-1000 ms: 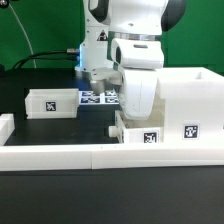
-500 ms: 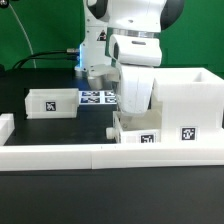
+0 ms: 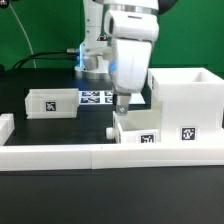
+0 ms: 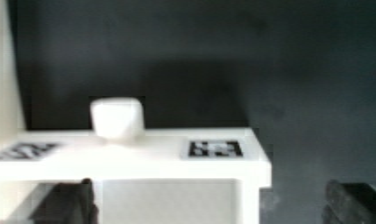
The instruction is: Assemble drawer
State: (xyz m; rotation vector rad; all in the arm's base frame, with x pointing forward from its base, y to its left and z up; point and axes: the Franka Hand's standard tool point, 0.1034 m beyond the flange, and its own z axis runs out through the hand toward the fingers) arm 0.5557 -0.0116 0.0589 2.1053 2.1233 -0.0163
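Nearest me in the ext. view is the long white rail [image 3: 60, 156] across the front of the table [image 3: 40, 195]. Just behind it sits the small drawer part [image 3: 140, 132], tag on its front face, right beside the big open box [image 3: 186, 100] on the ext. view's right. The gripper [image 3: 121, 104] hangs directly above that small part. From this cam I can't tell how the jaws stand.

Wrist cam settles it. Two dark fingers [image 4: 60, 201] show at opp. edges of the pic, spread wide and not touching the part.

Same cam shows what the ext. view hides. The part's knob-side face carries two tags. A short white knob [image 4: 114, 118] sticks out sideways from that face, beyond the fingers.

Big box: open on top, tag on its front wall, inside hidden by that wall.

Further back, on the ext. view's left, a tagged white piece [image 3: 50, 102] lies well apart from the gripper, w/ the marker board [image 3: 97, 97] beside it.
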